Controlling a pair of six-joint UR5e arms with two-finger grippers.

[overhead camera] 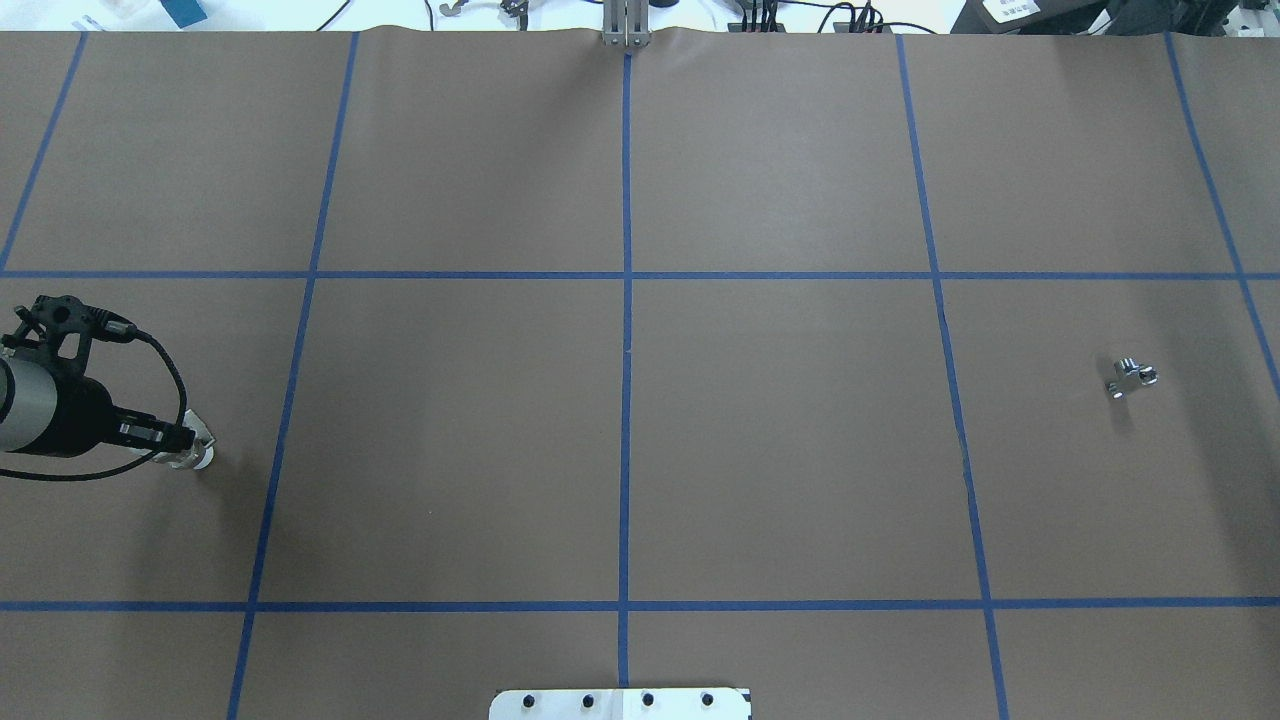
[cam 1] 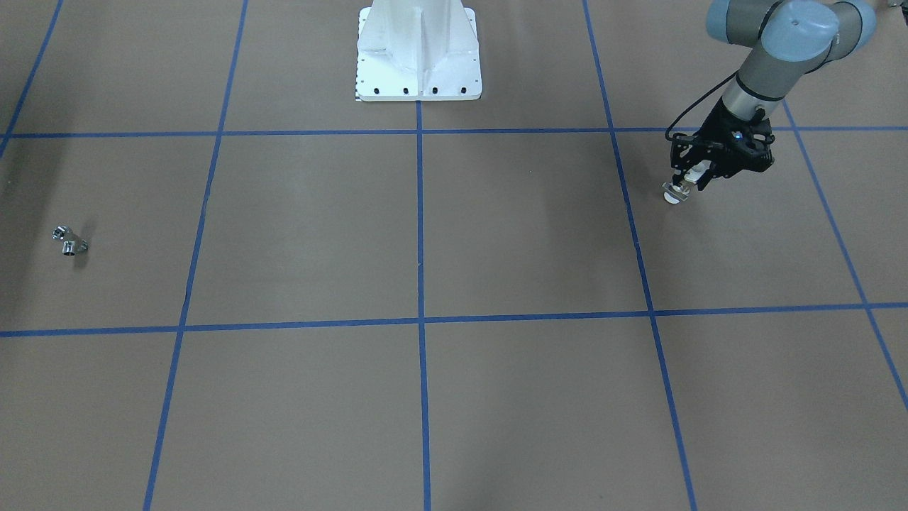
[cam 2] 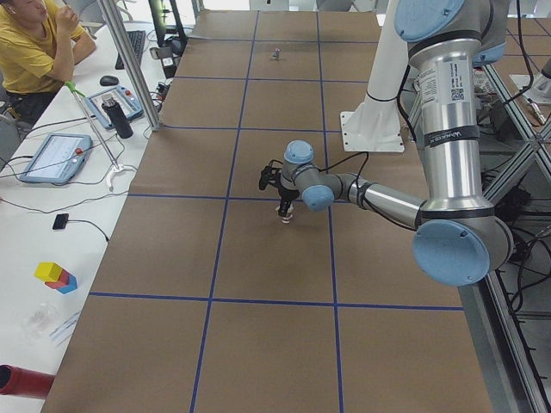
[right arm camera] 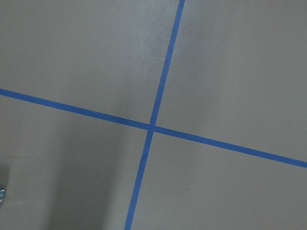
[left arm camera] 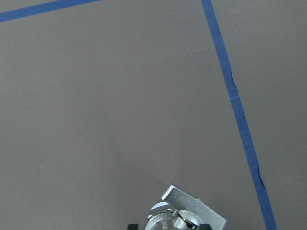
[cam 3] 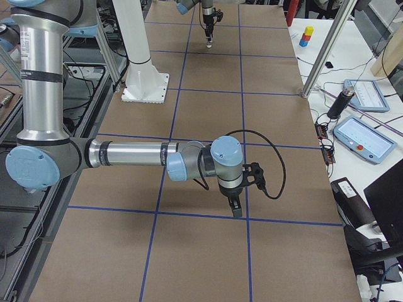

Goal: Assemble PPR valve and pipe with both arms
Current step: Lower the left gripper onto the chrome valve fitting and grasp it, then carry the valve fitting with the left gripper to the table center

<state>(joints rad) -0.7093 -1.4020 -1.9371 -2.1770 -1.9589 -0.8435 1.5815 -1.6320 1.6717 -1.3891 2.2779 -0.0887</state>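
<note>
L gripper (cam 1: 687, 183) pinches PPR valve (cam 1: 674, 194), low over brown table (cam 1: 496, 234) on robot's left side. The pipe (cam 1: 69, 241) lies alone on robot's far right, well apart from the valve. R gripper (cam 3: 237, 211) shows only in side view near a tape cross; can't tell if spread or pressed together.

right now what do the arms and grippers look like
The left arm and right arm are silver-grey tubes with light-blue joint caps. The left gripper and right gripper are black, two-fingered, each with a looping black cable.
</note>
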